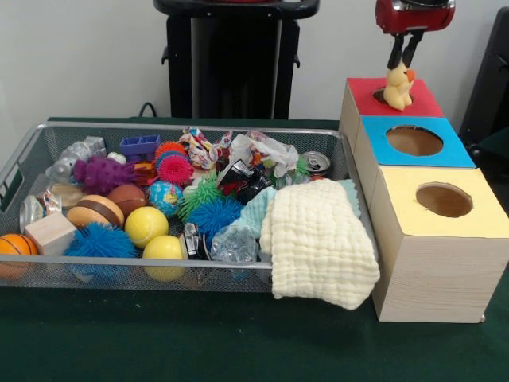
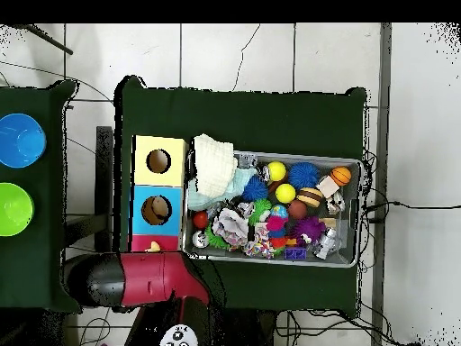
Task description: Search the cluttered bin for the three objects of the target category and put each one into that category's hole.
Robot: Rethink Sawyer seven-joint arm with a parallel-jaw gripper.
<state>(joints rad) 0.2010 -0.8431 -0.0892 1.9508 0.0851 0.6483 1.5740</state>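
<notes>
My gripper [image 1: 400, 65] hangs over the red-topped box [image 1: 425, 99] at the back right, its fingers drawn close together on the head of a yellow duck toy [image 1: 397, 87]. The duck's lower part shows in front of the red box's hole. In the overhead view the arm [image 2: 149, 279] covers the gripper, and only a yellow speck of the duck [image 2: 154, 245] shows at the red box [image 2: 144, 241]. The wire mesh bin [image 1: 191, 127] to the left holds several toys: spiky balls, yellow balls [image 1: 146, 226], a purple figure [image 1: 102, 173].
A blue-topped box [image 1: 457, 155] and a yellow-topped box [image 1: 481, 215], each with a round hole, stand in a row before the red one. A cream cloth [image 1: 318, 247] drapes over the bin's right front corner. A soda can [image 1: 316, 163] lies in the bin. Blue [image 2: 20, 140] and green [image 2: 13, 207] bowls sit on a side table.
</notes>
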